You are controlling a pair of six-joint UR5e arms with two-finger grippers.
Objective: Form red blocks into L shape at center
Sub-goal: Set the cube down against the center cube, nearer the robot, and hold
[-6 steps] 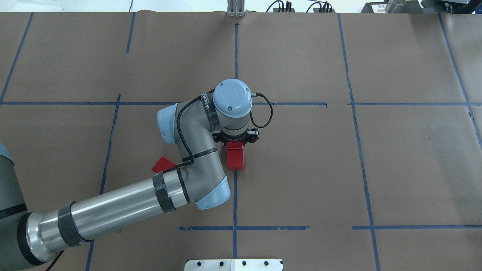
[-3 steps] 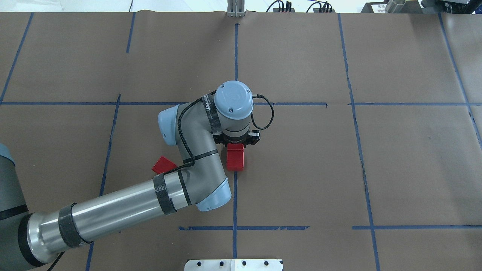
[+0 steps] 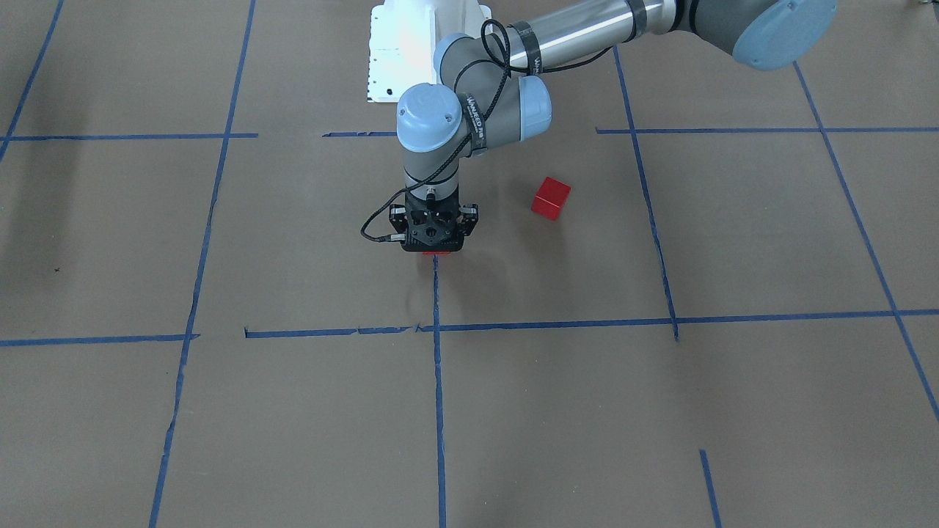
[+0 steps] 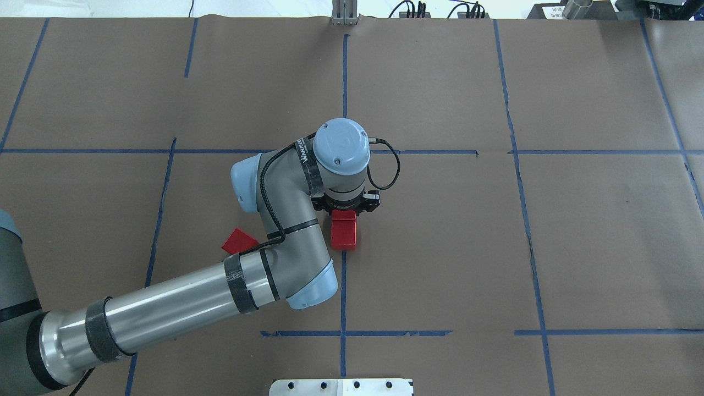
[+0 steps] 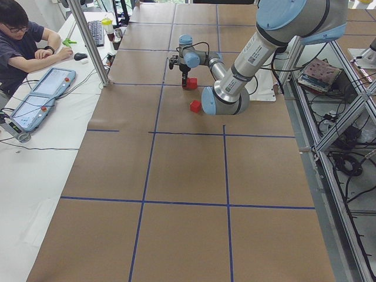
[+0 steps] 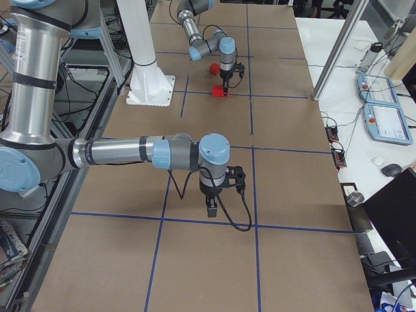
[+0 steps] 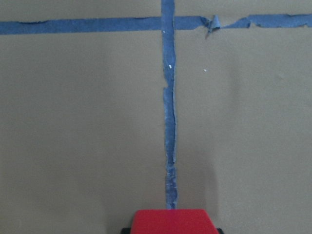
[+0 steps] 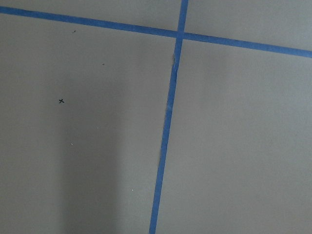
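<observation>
Slightly down the overhead frame the left gripper [image 4: 345, 209] has been shifted since a second ago, the red under it carried along; over the last half second no change is seen.

In the left wrist view the held block [image 7: 170, 222] is seen at bottom centre with a dark jaw edge pressed to each side, so the jaws are judged closed to one block's width upon it. It is kept square to the tape line [image 4: 343, 291], which runs straight up that frame from its far face, presumably so that the L sits true at the center [image 4: 418, 220]. In the front view only a red sliver is shown under the gripper, low against the paper [image 3: 293, 242], so the block is judged to be set down or barely above it.

In the overhead view the red is drawn out into an oblong below the gripper, with a seam across it. A second block [image 4: 344, 237] touching the held one is the likely reading, though one cube's top and side cannot be ruled out. The loose block [image 3: 551, 198] is left askew, well apart at right of centre in the front view, yet to be brought in for the corner.

The right gripper [image 6: 212, 209] is hung over bare paper in the lower middle of the right-side view, out of the way; whether it is open cannot be told.
</observation>
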